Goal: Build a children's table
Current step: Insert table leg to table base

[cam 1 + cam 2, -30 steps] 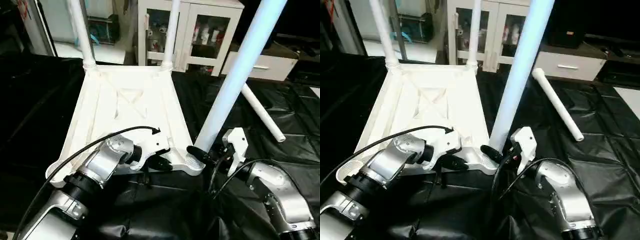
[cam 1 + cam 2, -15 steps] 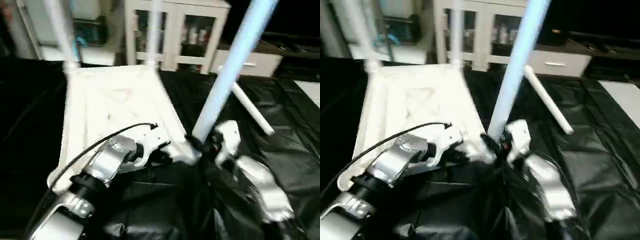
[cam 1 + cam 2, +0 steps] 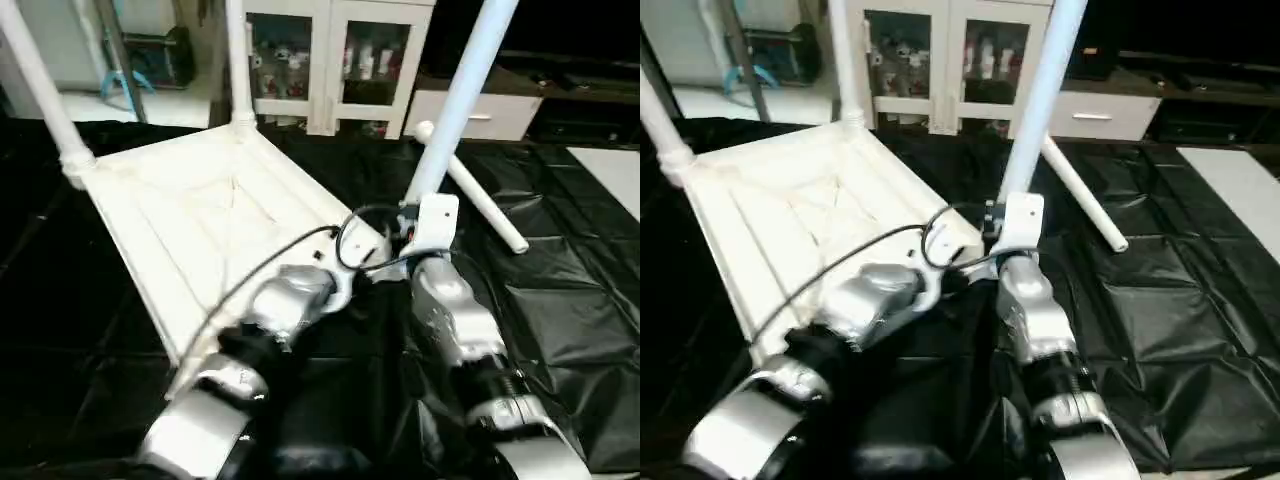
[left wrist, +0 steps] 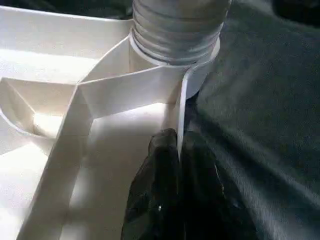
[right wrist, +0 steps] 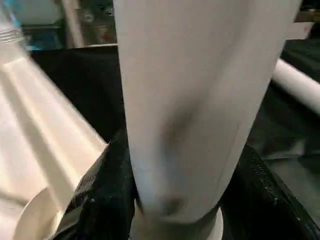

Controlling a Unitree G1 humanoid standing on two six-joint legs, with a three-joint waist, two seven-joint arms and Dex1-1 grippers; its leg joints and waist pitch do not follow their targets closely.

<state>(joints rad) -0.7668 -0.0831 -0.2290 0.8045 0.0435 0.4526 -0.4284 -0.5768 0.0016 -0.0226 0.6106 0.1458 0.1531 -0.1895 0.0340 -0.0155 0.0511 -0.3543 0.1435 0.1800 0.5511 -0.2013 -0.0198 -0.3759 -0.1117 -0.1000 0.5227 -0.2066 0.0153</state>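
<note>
The white table top (image 3: 200,220) lies upside down on black sheeting, ribs up. Two white legs (image 3: 40,90) (image 3: 237,60) stand in its far corner sockets. A third leg (image 3: 455,90) rises from the near right corner socket (image 4: 175,45), leaning right. My right gripper (image 5: 175,200) is shut on this leg just above the socket, one black finger (image 5: 107,190) on each side. My left gripper (image 4: 178,150) is shut on the top's thin rim wall right beside that socket. The fourth leg (image 3: 480,200) lies loose on the sheeting to the right.
Black sheeting (image 3: 570,300) covers the floor around the table. A white cabinet with glass doors (image 3: 330,60) and a low white drawer unit (image 3: 480,110) stand at the back. A black cable (image 3: 300,245) loops over my left wrist.
The camera has swung, so the whole picture has shifted. Both arms now stretch farther forward. Both grippers keep their holds at the same corner, and the leg still leans right.
</note>
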